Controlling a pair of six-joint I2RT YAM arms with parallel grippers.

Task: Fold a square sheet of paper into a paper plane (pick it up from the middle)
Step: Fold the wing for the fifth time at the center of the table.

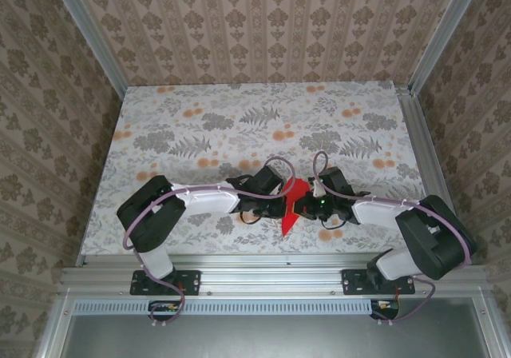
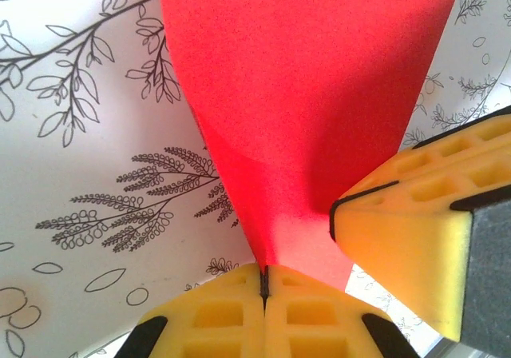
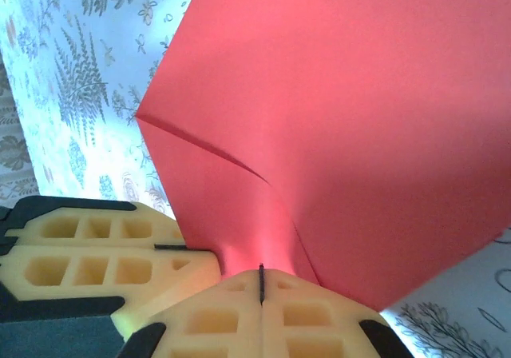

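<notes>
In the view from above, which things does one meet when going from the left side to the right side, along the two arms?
left arm → left gripper → red sheet of paper, pinched by both shut grippers → right gripper → right arm

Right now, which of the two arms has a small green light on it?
The right arm: a green light glows near its claw, beside the red paper; the left arm shows no such light.

Lower centre of the top view: square sheet of paper [image 1: 289, 222] between left gripper [image 1: 279, 207] at left and right gripper [image 1: 300, 208] at right, over the table [image 1: 239, 126].
</notes>
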